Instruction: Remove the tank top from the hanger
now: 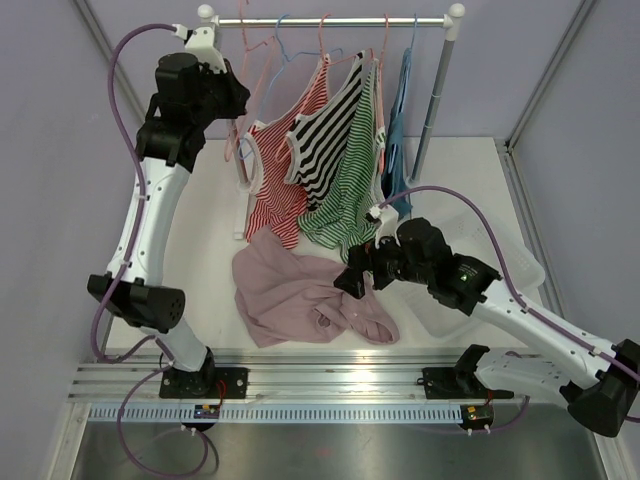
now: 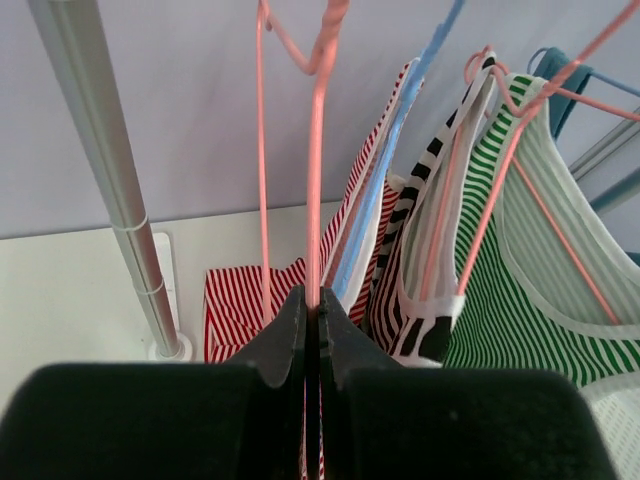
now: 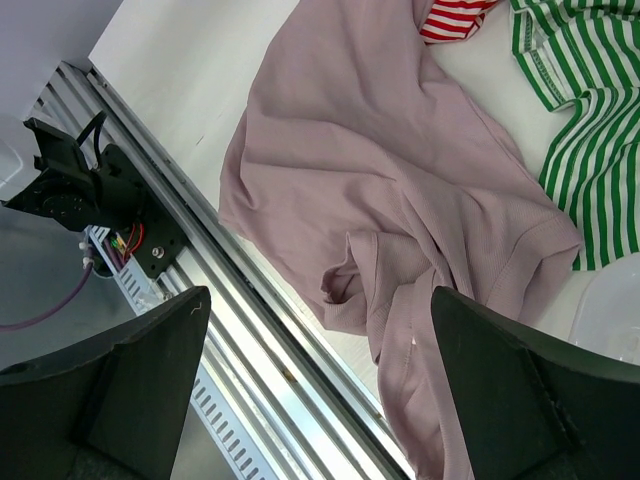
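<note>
Top view, garment: the mauve tank top point(image 1: 295, 295) is lying crumpled on the worktop point(image 1: 210, 230), in front of the rack and clear of every hanger.
Top view, left arm: the left tool point(image 1: 232, 100) is reaching up beside the rail point(image 1: 330, 20), at a bare pink hanger point(image 1: 233, 143).
Top view, right arm: the right tool point(image 1: 352, 272) is hovering low over the far right edge of the tank top.
Top view, other stock: three striped tops point(image 1: 330, 130) are hanging further along the rail.
Left wrist view, grip: the tool's fingers are clenching the pink hanger's wire, which is rising straight up between them. No cloth is showing on that wire.
Right wrist view, grip: the fingers are standing wide apart, released and holding nothing. The tank top is spreading across the worktop beneath them, with a green-striped hem just beside it.
Step in hand: judging by this layout, the removal itself is looking complete and the closing stage is under way.
Next move: likely calling for the right arm to lift clear without snagging cloth, and for the left tool to let the hanger go gently so that it is hanging freely.
</note>
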Robot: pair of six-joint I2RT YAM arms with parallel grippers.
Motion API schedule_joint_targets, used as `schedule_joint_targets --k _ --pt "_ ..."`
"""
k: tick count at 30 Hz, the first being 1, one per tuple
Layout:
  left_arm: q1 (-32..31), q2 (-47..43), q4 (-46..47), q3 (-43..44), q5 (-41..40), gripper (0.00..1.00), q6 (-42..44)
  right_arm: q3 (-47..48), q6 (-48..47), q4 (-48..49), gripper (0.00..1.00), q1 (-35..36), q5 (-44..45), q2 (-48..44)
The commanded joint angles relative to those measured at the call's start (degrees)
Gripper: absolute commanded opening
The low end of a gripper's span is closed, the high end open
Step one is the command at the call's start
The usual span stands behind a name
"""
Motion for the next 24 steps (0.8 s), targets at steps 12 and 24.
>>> schedule_joint_targets --k 12,24 --pt "0.3 2.3 -2.7 4.5 -2.6 0.68 1.0 8.9 -3.4 -0.8 0.99 7.0 10.8 18.4" --pt "0.4 -17.9 -9.3 -4.1 -17.9 0.99 -2.6 16.2 -2.3 -1.8 1.00 14.4 26.7 43.6"
